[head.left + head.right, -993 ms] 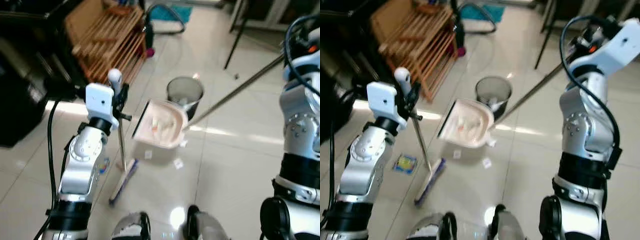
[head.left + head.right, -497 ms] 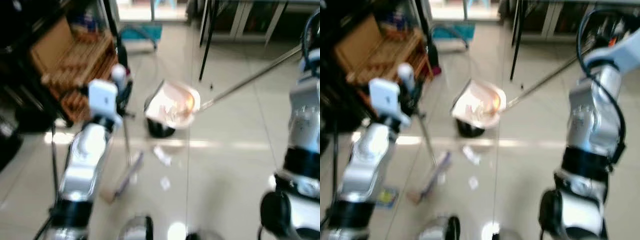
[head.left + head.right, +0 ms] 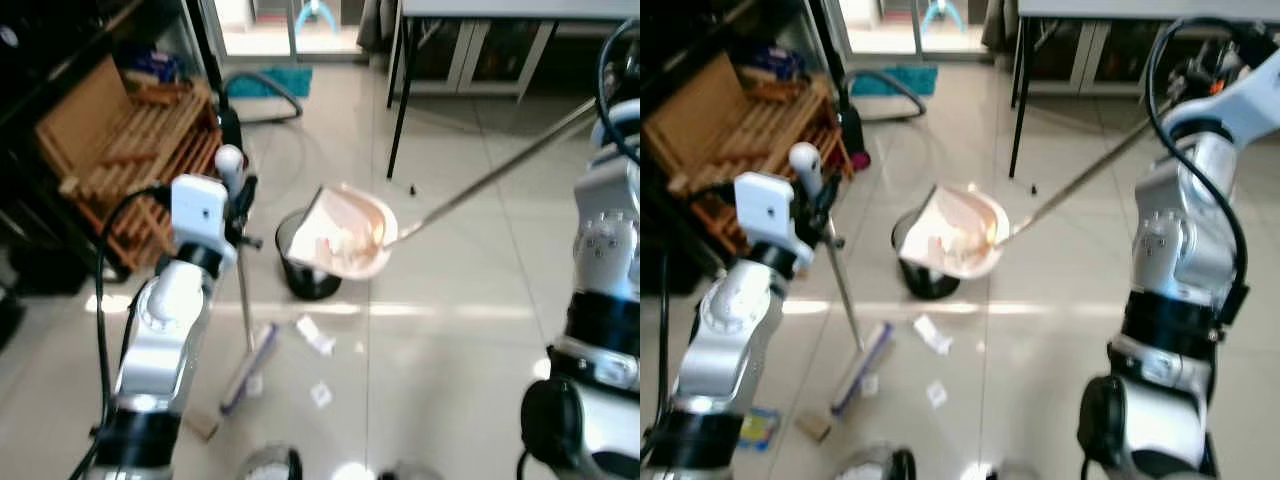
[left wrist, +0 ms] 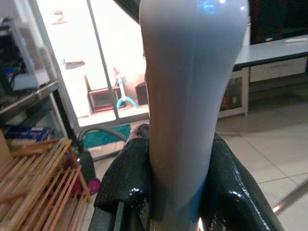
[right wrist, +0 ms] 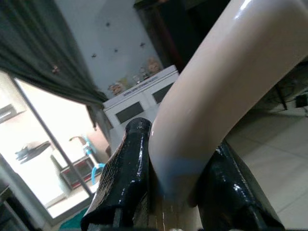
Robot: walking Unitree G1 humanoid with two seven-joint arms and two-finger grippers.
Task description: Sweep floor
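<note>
Broom (image 3: 245,330) stands nearly upright on the pale tiled floor (image 3: 450,360), its thin metal pole rising from a purple-edged brush head to a white grip at the top, and the left gripper (image 4: 177,192) pinches that grip, one black finger (image 4: 126,187) pressed against each side of it in the left wrist view. The right gripper (image 5: 175,192) clamps the cream handle of the long-handled dustpan (image 3: 348,232) in the same way, its fingers (image 5: 126,178) tight against the handle. From the right arm the dustpan's metal pole slants down across the floor to the pink pan, which hangs tilted above the small dark wastebasket (image 3: 303,268), overlapping its rim from the head camera's angle; whether pan and basket touch cannot be told. Pale scraps lie inside the pan. Several paper scraps (image 3: 314,334) rest on the tiles between the brush head and the basket, and another small piece (image 3: 937,392) lies nearer the robot. A little card with blue and yellow print (image 3: 758,425) lies on the floor by the left arm, its writing too small to read. A wooden slatted rack (image 3: 120,160) leans at the robot's left, near a dark vacuum hose (image 3: 262,85) and a teal mat. No brand or label can be read anywhere.
</note>
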